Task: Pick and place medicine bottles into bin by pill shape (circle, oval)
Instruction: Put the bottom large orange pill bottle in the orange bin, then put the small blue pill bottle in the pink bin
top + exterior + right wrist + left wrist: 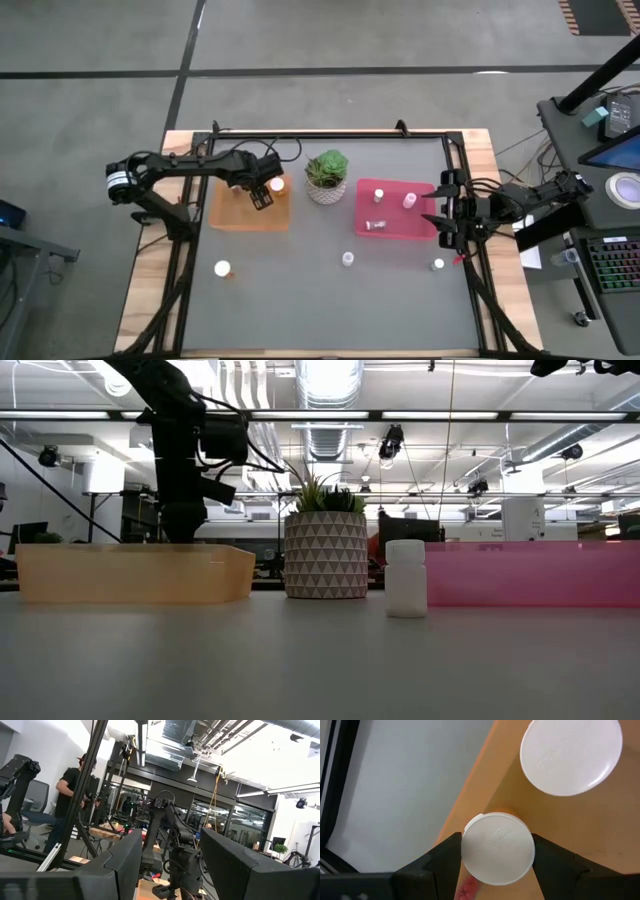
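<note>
I have the left gripper point(495, 857) over the back part of the orange tray point(235, 215), its fingers pinching a capped bottle point(497, 847) at the cap rim, one finger on each side. I judge this bottle light and rigid, with a smooth cap that could slip; the grip belongs on the cap's sides, as it stands now. Just past the gripper, a second white-capped bottle point(572, 755) stands inside the same tray, close to the held one but apart from it.

Farther out, the potted plant point(326, 176) sits between the two trays. Beyond it, the pink tray point(395, 228) holds three small bottles. Three more bottles stand loose on the worktop point(300, 300): one point(222, 268) nearest the left gripper, one point(347, 259) mid-worktop, one point(438, 264) at the far side.

The right gripper point(447, 213) waits at the pink tray's outer edge, fingers spread, holding nothing. In its wrist view a person point(70, 785) stands in the room behind.
</note>
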